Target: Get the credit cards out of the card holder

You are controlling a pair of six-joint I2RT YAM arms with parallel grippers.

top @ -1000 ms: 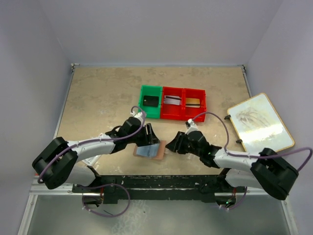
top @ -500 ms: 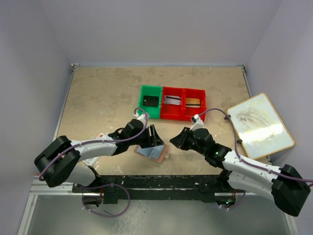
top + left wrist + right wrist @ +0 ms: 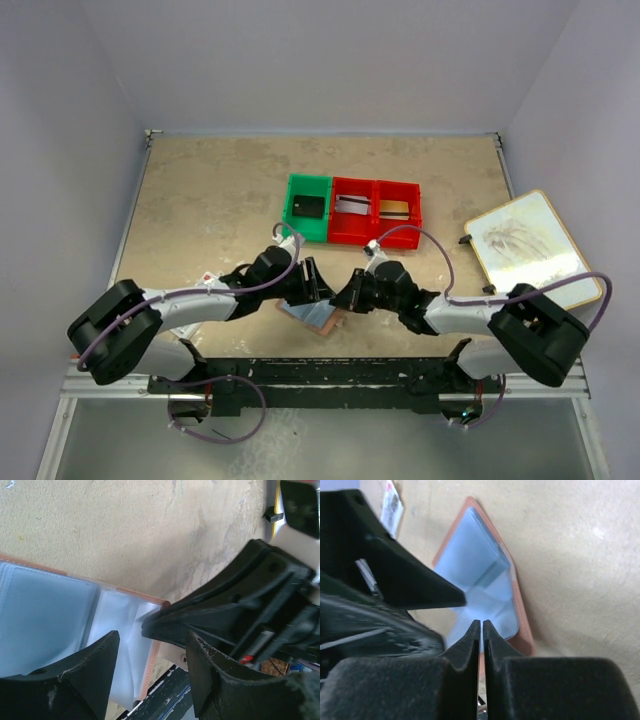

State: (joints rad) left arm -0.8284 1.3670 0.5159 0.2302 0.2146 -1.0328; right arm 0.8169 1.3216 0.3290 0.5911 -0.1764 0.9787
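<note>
Card holder (image 3: pixel 312 316) lies open along the tabletop's near edge. Right fingers (image 3: pixel 468 645), pressed together, meet its right end, card grip unclear. Left fingers (image 3: pixel 90 670) hover spread above it.

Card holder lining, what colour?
Card holder lining is light blue, rim reddish-brown; best in right wrist view.

The left arm (image 3: pixel 190 300) stretches rightward and the right arm (image 3: pixel 460 312) leftward, both held low, so the two wrists almost meet ahead of the bases. The left gripper (image 3: pixel 152 639) has its fingers spread apart. The right gripper (image 3: pixel 481 625) has its fingers pressed nearly together, the tip aimed into that gap.
</note>
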